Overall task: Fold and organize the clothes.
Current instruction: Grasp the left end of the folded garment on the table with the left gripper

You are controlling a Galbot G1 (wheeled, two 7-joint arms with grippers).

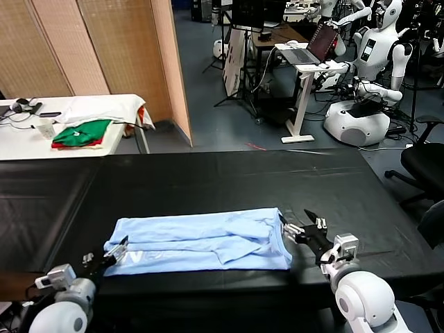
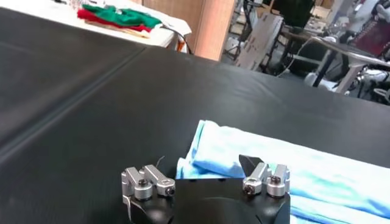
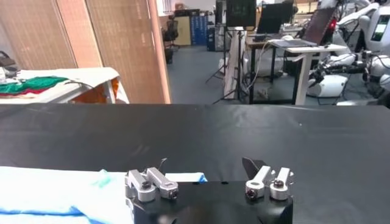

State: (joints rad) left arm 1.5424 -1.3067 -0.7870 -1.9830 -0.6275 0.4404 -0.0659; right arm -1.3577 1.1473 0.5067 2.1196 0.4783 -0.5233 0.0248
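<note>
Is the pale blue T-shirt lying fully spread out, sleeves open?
No, the pale blue T-shirt lies folded into a long narrow band on the black table.

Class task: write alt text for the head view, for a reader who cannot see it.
A pale blue T-shirt, folded into a long band, lies on a black table. The open left gripper and open right gripper sit at its two ends.

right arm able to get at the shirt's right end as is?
Probably yes: the right gripper is open beside the shirt on the black table, nothing between them. The left gripper sits at the other end.
</note>
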